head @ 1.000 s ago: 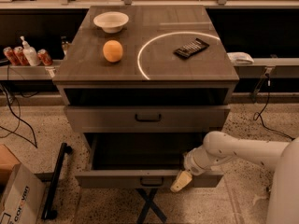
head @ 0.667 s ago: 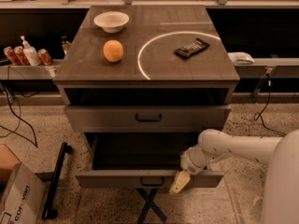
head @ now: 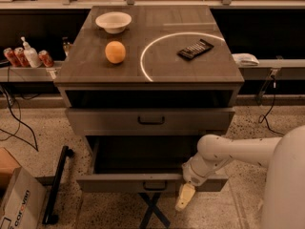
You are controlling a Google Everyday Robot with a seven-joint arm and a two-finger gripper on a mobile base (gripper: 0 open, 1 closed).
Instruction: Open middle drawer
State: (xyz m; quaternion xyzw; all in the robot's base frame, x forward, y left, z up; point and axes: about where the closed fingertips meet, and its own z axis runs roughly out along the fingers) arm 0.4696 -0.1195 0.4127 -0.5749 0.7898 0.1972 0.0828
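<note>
The middle drawer (head: 119,182) is the lower grey-brown front with a small black bar handle (head: 155,186). It stands pulled well out of the cabinet, with its dark inside showing behind the front. My gripper (head: 185,198) hangs just in front of the drawer front's right part and reaches below its lower edge, to the right of the handle. It is not on the handle. My white arm (head: 238,151) comes in from the right.
A taller drawer front (head: 105,122) sits above, slightly out. On the cabinet top lie an orange (head: 115,52), a white bowl (head: 113,21) and a black device (head: 195,49). A cardboard box (head: 16,204) and a black bar (head: 56,185) are on the floor at left.
My gripper has moved a little in front of the drawer front and the arm has shifted slightly. The drawer has not visibly moved.
</note>
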